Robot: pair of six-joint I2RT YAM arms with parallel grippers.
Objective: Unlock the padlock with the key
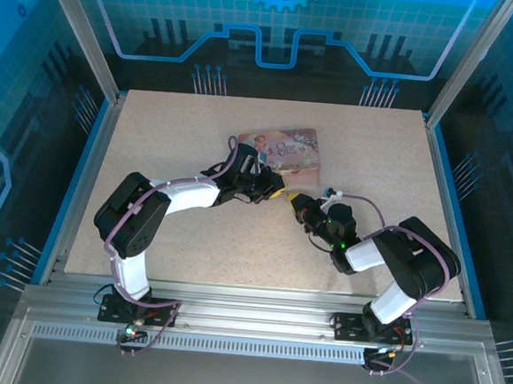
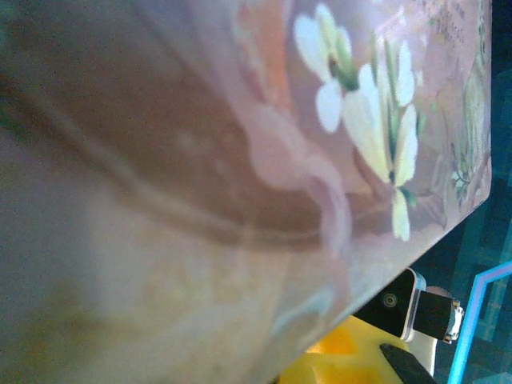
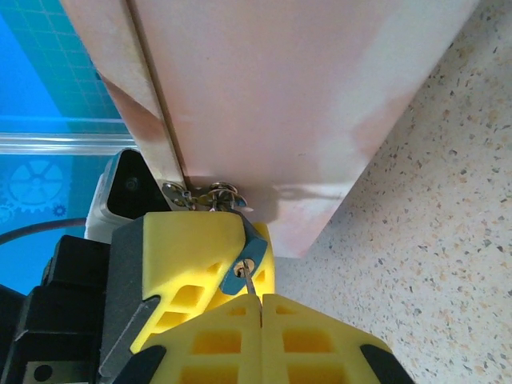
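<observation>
Here the right gripper (image 3: 262, 314) has its two yellow fingers (image 3: 352, 328) pressed flat together on the key (image 3: 250, 285). Just a thin metal shank of the key sticks out past the fingertips. Straight ahead of those tips sits the padlock (image 3: 234, 282), a small blue-edged body with its keyhole turned toward the right gripper. The end of the shank is entered in the keyhole, but how deep it goes cannot be told. The left gripper (image 1: 268, 189) comes in from the opposite side. Its yellow finger material shows on both flanks of the padlock, so it is clamped on the lock and holds it tilted toward the key. Just beyond the padlock, farther from the right fingertips, a cluster of small metal loops forms the clasp (image 3: 210, 194) at the lower edge of the pink tin (image 3: 264, 96). The padlock's top touches these loops, though whether it passes through them is too small to tell. The tin stretches away beyond the clasp, and the speckled table (image 3: 448, 224) lies to the right of the right gripper. From overhead, the two grippers meet tip to tip at the tin's near edge. In the left wrist view, the tin's lid with its white flowers sits very close and blurred.
</observation>
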